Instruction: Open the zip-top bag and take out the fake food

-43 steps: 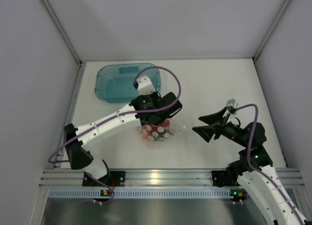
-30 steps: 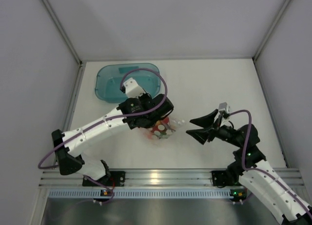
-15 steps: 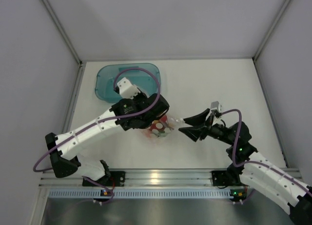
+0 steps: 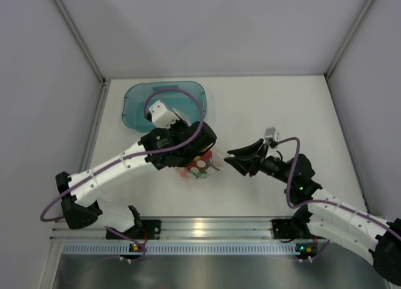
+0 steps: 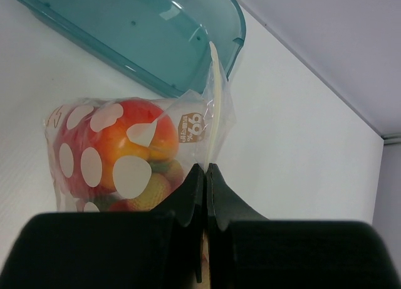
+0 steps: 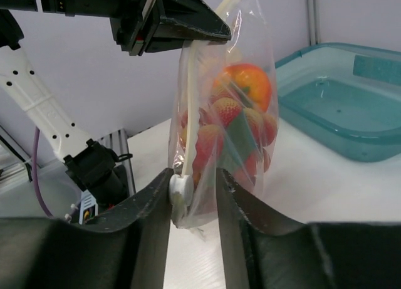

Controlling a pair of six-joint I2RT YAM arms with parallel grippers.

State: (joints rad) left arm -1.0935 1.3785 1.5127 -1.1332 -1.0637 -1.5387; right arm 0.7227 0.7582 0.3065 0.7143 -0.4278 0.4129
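The zip-top bag (image 5: 207, 113), clear with white dots, hangs upright with its zip strip in my shut left gripper (image 5: 205, 167). From above, the bag (image 4: 202, 166) sits just under that wrist. The fake food (image 6: 247, 82) fills it: a round orange-red piece on top, red and pink pieces below (image 5: 125, 138). My right gripper (image 6: 193, 175) straddles the bag's lower corner. Its left finger touches the white zip slider (image 6: 181, 187), and a gap remains at the right finger. In the top view the right gripper (image 4: 229, 158) meets the bag from the right.
A translucent teal tray (image 4: 141, 104) stands at the back left, just behind the left wrist, and shows beyond the bag (image 6: 351, 101). The aluminium rail (image 4: 200, 229) runs along the near edge. White walls close in the table.
My right arm has reached left to the bag and its jaws have narrowed around the zip slider. The left arm has shifted slightly left, still holding the bag.
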